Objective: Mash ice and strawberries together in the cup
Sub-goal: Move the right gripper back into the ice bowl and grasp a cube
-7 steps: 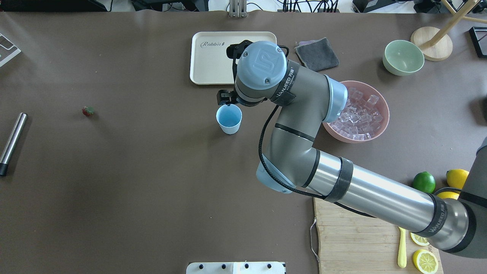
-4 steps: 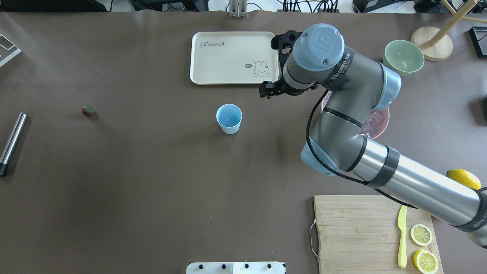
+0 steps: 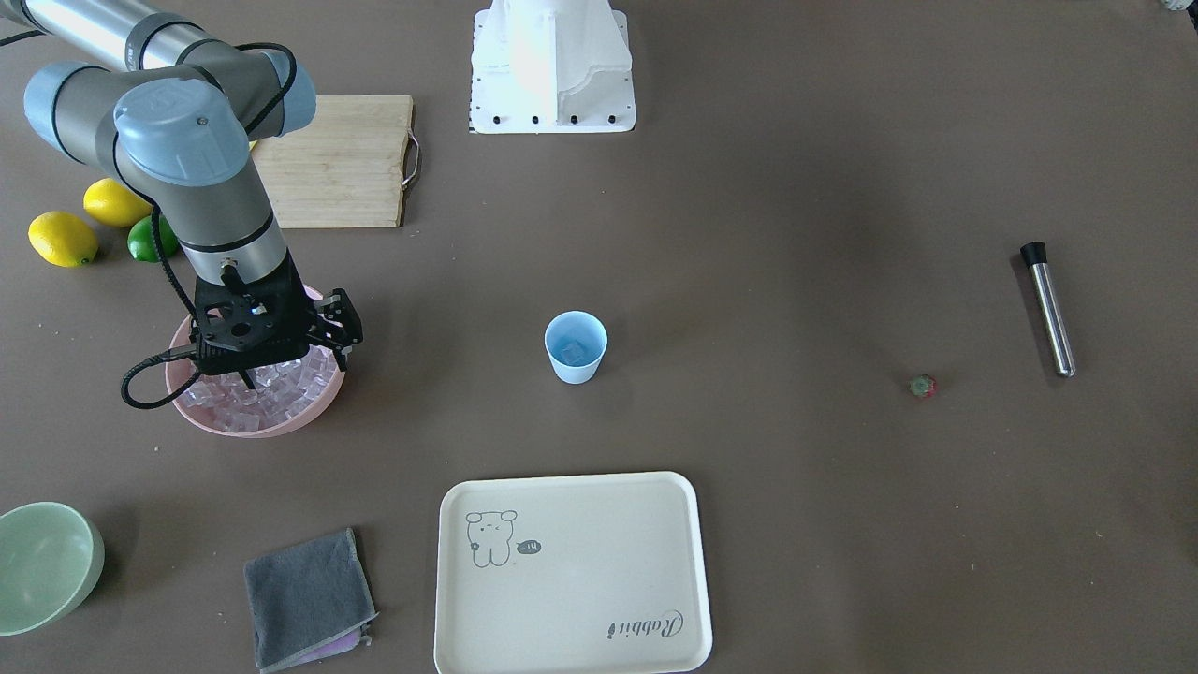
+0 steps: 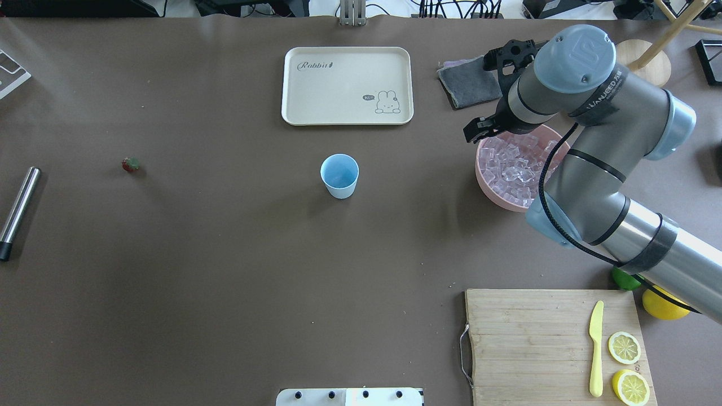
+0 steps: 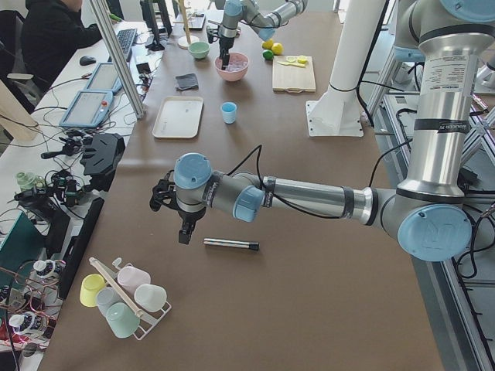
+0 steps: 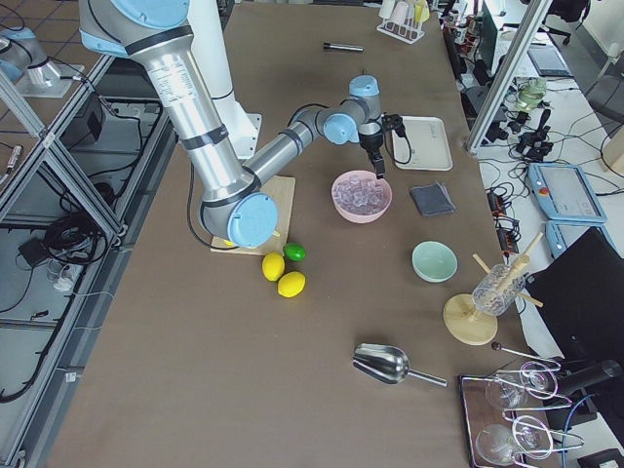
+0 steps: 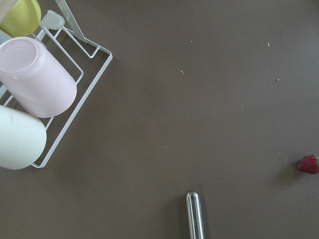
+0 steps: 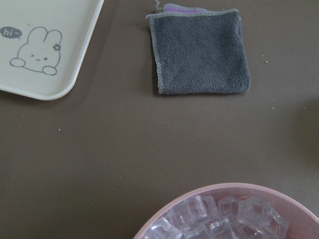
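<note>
Ice (image 4: pixel 516 163) — clear cubes heaped in the pink bowl (image 4: pixel 495 197), well to the robot's right of the cup (image 4: pixel 339 176). Likely hard, light and wet-slick, apt to squirt from a pinch. Best taken squarely across two flat faces of a top cube. Strawberry (image 4: pixel 131 164) lies alone far to the left — soft, probably bruises easily. Right gripper (image 4: pixel 475 131) hovers at the bowl's rim; spread open. Left gripper (image 5: pixel 182 220) unclear; spread or closed, I cannot tell.
</note>
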{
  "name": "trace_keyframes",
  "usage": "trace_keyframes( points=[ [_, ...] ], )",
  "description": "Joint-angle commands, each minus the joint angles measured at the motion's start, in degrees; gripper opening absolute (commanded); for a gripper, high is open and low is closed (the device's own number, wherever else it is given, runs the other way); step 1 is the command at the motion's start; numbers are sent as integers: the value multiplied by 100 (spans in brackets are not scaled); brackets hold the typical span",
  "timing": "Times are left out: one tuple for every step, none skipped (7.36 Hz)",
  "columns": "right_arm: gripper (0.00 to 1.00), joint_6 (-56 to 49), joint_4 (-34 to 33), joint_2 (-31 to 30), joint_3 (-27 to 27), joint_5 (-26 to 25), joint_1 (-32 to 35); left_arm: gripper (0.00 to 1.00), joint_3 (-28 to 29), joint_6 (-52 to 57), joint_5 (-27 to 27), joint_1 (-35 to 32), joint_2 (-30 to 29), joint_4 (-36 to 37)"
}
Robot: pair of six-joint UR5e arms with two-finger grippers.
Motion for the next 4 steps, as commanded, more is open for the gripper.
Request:
trace_keyframes(
  points=[
    [96,-85,89,-347,28,-16,53,99,-31,0,-9,0,2,3],
    [96,-77,107,-401,132,-42,36,99,-23,0,0,0,2,-6],
    [95,-77,108,-428,64,-77,-34,99,-23,0,-9,0,-7,-6],
    [92,-50,108,-393,37,-60,-69,99,-40,0,0,0,-7,-6]
  ],
)
